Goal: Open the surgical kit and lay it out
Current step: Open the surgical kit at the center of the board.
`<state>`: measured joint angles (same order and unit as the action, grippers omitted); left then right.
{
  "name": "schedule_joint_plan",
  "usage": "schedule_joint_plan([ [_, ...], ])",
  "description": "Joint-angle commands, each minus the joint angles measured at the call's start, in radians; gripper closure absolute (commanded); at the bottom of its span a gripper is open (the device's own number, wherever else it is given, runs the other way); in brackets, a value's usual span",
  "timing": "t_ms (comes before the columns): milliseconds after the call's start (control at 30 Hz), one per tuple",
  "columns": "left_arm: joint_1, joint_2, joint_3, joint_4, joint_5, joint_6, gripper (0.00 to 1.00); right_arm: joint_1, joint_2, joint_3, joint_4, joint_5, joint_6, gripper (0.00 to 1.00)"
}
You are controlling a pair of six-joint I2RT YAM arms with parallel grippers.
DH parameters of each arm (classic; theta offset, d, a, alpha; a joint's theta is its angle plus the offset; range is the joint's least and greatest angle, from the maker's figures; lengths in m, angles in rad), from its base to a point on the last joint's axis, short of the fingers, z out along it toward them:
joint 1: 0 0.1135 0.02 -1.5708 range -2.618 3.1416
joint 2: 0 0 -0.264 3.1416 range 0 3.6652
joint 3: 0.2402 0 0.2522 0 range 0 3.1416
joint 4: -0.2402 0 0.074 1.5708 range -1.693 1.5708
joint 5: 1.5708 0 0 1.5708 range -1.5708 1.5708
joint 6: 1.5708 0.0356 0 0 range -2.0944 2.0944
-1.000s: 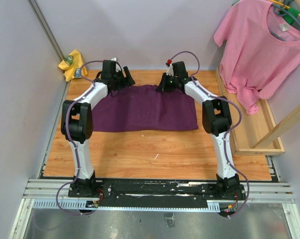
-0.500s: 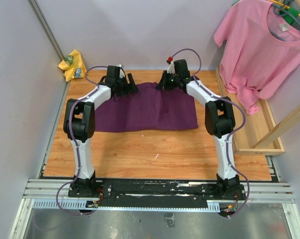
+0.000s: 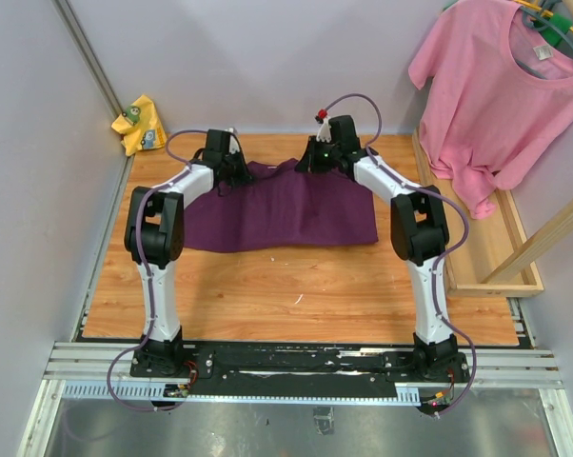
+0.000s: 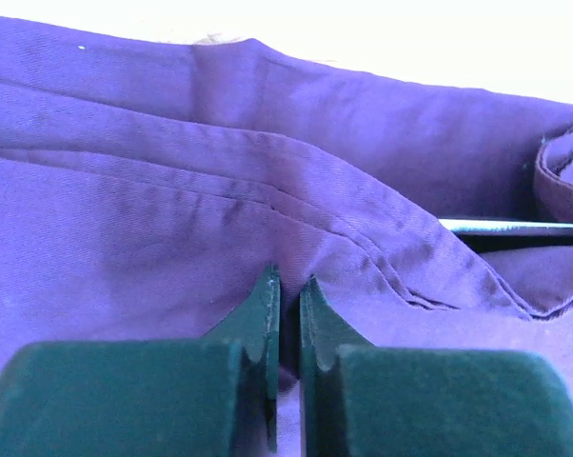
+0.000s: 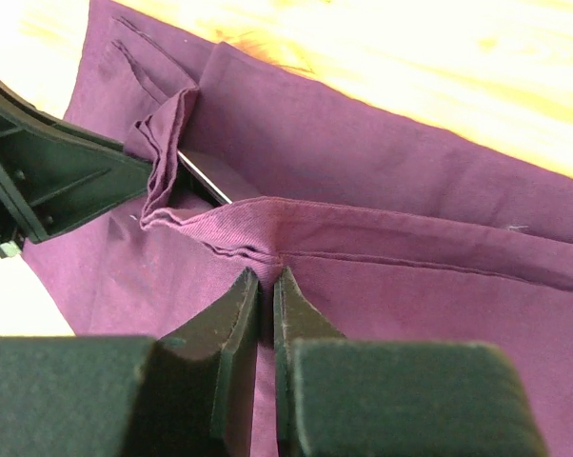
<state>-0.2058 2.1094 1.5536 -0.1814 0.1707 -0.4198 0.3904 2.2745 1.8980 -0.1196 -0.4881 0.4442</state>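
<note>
The surgical kit's dark purple cloth wrap [image 3: 286, 217] lies spread across the far half of the table. My left gripper [image 3: 249, 170] is at its far edge and is shut on a fold of the cloth [image 4: 220, 181], jaws almost touching [image 4: 287, 282]. Close to its right, my right gripper [image 3: 302, 164] is shut on the hemmed edge [image 5: 363, 224], which is pinched between its fingertips [image 5: 267, 276]. A thin shiny edge of the steel tray [image 4: 515, 227] shows under the raised cloth [image 5: 204, 180]. The left gripper's body [image 5: 49, 176] appears in the right wrist view. Forceps, scissors and gauze are hidden.
A pink T-shirt [image 3: 501, 90] hangs at the far right over a wooden tray frame [image 3: 482, 262]. A yellow rag [image 3: 139, 124] lies off the table's far left corner. Bare wooden tabletop [image 3: 296, 286] lies between the cloth and the arm bases.
My left gripper came down onto the cloth's far edge and shut on it. The far edge is now bunched up between the two grippers. The right gripper stayed shut on the hem.
</note>
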Motion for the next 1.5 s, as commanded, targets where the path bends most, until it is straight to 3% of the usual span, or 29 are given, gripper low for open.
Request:
schedule_joint_plan([
  [0, -0.004, -0.020, 0.000, 0.033, -0.021, -0.007, 1.00, 0.027, -0.089, -0.023, 0.058, -0.052, -0.002, 0.99],
  [467, -0.007, -0.325, -0.325, 0.182, -0.107, -0.087, 1.00, 0.064, -0.229, -0.208, 0.071, 0.001, -0.024, 0.99],
  [967, -0.007, -0.478, -0.453, 0.232, -0.153, -0.103, 0.99, 0.091, -0.286, -0.315, 0.047, 0.056, -0.020, 0.99],
  [1267, -0.007, -0.436, -0.413, 0.197, -0.169, -0.095, 0.84, 0.094, -0.297, -0.306, 0.034, 0.070, -0.022, 0.99],
  [1400, -0.006, -0.415, -0.397, 0.190, -0.183, -0.094, 0.67, 0.093, -0.248, -0.276, 0.022, 0.077, -0.030, 0.99],
  [1467, -0.006, -0.405, -0.380, 0.179, -0.193, -0.090, 0.65, 0.093, -0.226, -0.254, 0.010, 0.080, -0.035, 0.99],
])
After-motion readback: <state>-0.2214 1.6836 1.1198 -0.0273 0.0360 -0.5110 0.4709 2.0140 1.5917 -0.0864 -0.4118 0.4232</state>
